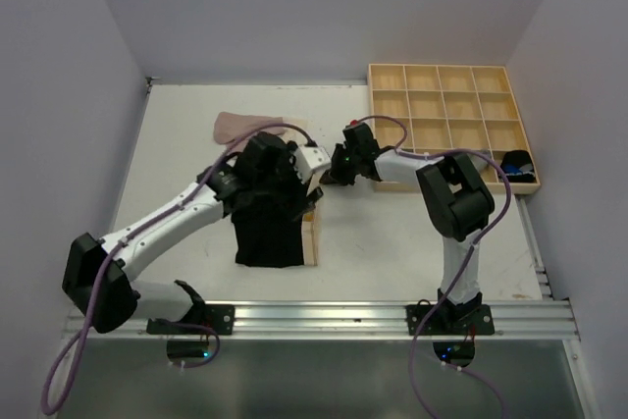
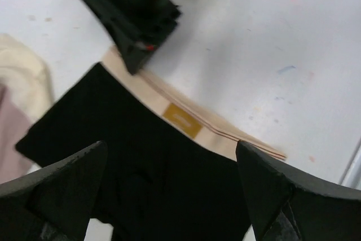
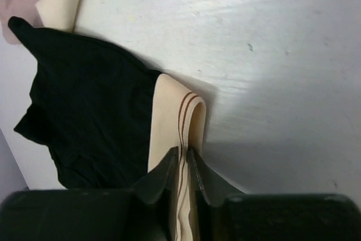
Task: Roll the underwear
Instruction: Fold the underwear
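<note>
underwear [image 3: 84, 100]: black
waistband [image 3: 169, 122]: beige, two thin brown stripes
label [image 2: 181, 119]: mustard yellow
other garment [image 1: 245, 127]: pale pink-beige
tray [image 1: 442, 67]: light wood
table [image 1: 392, 242]: white

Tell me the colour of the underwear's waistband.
The waistband is beige with two thin dark stripes; right wrist view.

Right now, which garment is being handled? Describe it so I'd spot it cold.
On the white table, look left of the wooden tray, near the middle. The black underwear lies there; unlike the pale pink garment behind it, it has a beige waistband.
</note>
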Controlling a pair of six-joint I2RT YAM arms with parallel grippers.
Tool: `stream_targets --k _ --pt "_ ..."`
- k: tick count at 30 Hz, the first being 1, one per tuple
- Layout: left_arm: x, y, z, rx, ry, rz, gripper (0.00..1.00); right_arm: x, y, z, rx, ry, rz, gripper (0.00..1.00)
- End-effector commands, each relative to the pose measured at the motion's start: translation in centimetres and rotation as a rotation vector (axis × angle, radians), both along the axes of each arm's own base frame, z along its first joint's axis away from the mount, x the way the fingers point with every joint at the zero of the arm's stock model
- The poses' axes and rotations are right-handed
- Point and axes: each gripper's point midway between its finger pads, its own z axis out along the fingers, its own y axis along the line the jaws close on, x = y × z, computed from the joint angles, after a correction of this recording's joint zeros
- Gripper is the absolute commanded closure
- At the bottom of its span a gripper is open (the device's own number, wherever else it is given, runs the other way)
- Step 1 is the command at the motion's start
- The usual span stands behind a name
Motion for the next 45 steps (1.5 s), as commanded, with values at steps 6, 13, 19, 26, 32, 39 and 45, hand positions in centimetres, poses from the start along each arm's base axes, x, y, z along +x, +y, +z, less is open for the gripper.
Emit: stream_targets --k 6,13,19,26,32,39,45 --pt "12.2 7.9 4.1 -0.123 -0.065 0.139 0.18 -1.0 -1.6 4.4 -0.109 -0.114 0.190 0.51" --pt "18.5 12.5 -1.8 -0.034 0.044 0.050 0.34 1.9 -2.3 6.4 -0.229 -0.210 0.226 0.45" --pt "22.0 13.2 -4.4 -0.008 -0.002 -0.064 0.40 4.1 -2.1 3.4 -0.298 -0.170 0.238 0.44" --pt "23.4 13.1 -6.8 -0.009 0.013 -0.058 0.38 3.7 -0.8 0.3 -0.259 -0.098 0.295 0.46" --pt "23.3 13.0 -9.0 0.008 0.041 -0.116 0.38 2.2 -0.9 -1.3 -0.233 -0.066 0.315 0.52" --pt "24.1 13.1 -11.4 0.021 0.055 -0.110 0.37 2.0 -0.7 -1.9 -0.208 -0.056 0.329 0.57" --pt "23.9 13.0 -12.5 0.019 0.080 -0.125 0.42 2.3 -0.6 -1.7 -0.191 -0.057 0.329 0.68"
